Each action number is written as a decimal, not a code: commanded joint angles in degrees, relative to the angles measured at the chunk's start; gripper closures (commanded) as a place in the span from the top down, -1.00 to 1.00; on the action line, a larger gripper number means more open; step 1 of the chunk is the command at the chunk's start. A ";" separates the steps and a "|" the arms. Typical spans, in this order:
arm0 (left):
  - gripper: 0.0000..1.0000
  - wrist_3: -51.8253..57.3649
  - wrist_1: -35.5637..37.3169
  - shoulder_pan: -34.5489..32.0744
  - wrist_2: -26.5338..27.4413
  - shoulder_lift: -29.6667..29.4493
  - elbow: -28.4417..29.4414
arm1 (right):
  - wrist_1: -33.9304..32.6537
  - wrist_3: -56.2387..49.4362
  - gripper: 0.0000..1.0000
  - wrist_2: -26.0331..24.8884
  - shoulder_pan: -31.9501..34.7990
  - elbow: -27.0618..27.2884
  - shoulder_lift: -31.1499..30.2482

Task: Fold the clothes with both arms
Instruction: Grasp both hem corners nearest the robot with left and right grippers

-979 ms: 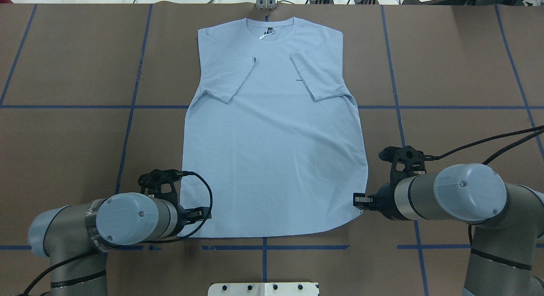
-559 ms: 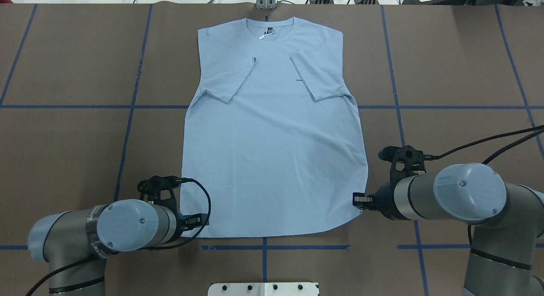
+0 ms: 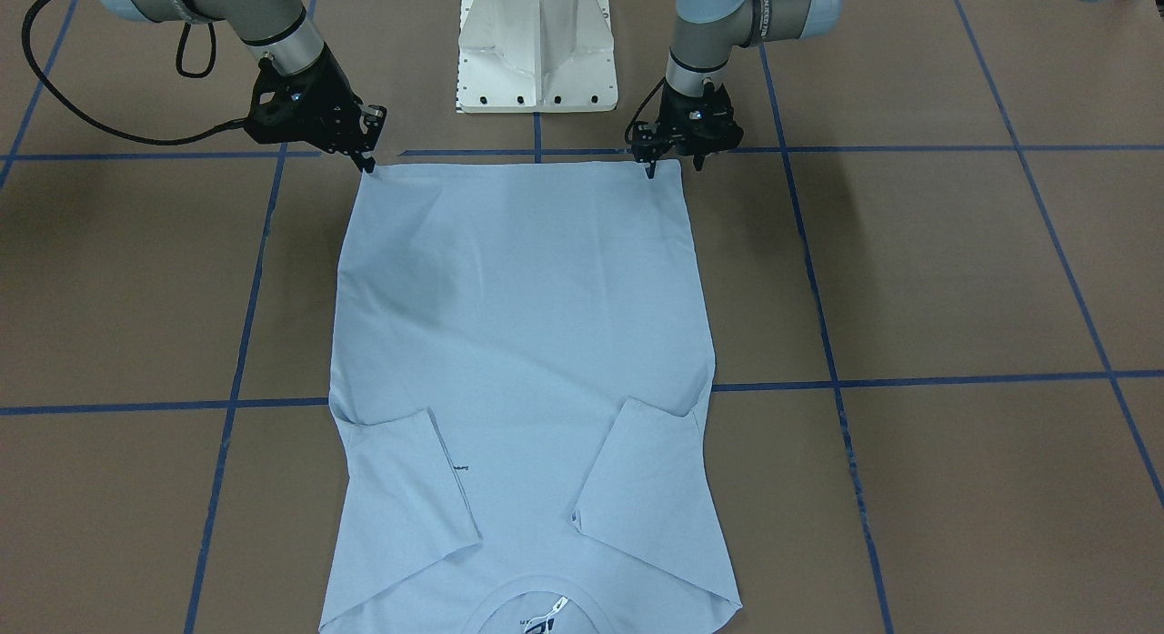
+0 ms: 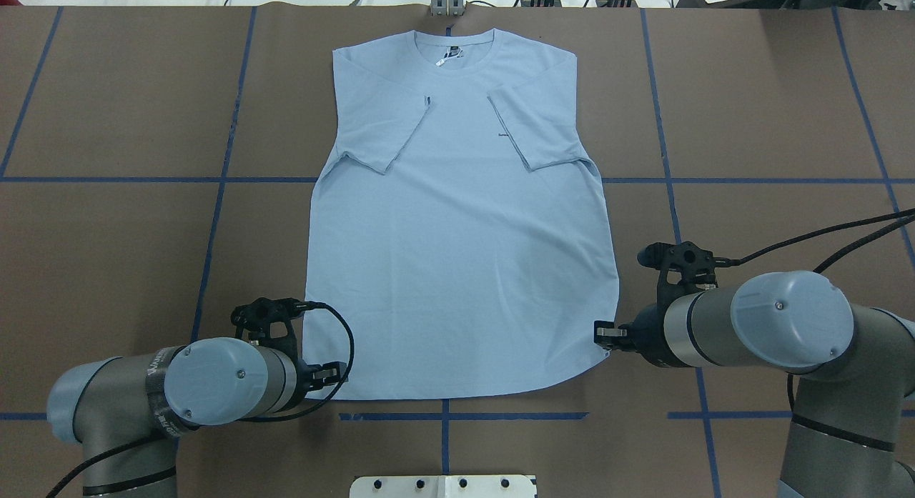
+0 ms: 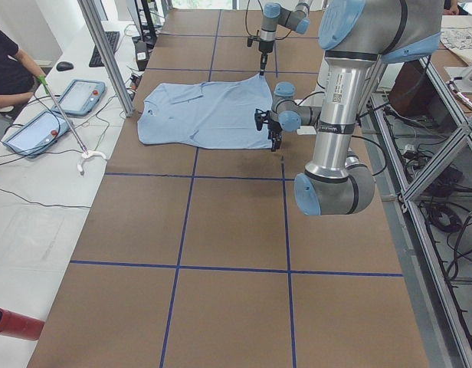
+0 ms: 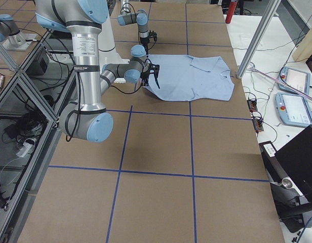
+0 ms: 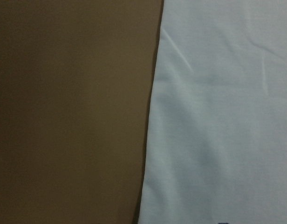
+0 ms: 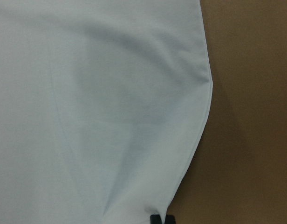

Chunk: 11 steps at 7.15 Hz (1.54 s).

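Note:
The pale blue T-shirt lies flat on the brown table, collar away from the robot and both sleeves folded inward. My left gripper is at the hem's near left corner. In the front-facing view the left gripper is open, its fingertips straddling that corner. My right gripper is at the near right hem corner. In the front-facing view the right gripper has its fingers together, and its wrist view shows the tips pinched on the T-shirt edge.
The white pedestal base stands just behind the hem. Blue tape lines grid the table. A metal clamp and cables sit at the far edge. A person with tablets is beyond the collar end.
My left arm has barely moved, its gripper still at the hem corner. The right gripper has stayed put.

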 commanded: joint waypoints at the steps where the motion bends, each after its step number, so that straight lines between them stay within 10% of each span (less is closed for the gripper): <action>1: 0.28 -1.75 0.35 0.72 0.00 -0.08 -0.06 | 0.00 0.00 -1.00 0.10 0.09 0.00 -0.03; 5: -0.76 -1.94 0.35 0.73 -0.09 -0.17 -0.50 | 0.00 -0.09 -1.00 0.27 0.53 0.09 -0.03; 11: -1.00 1.47 4.63 1.51 -0.35 0.10 -10.58 | -0.17 4.36 -1.00 5.43 0.27 4.37 -4.14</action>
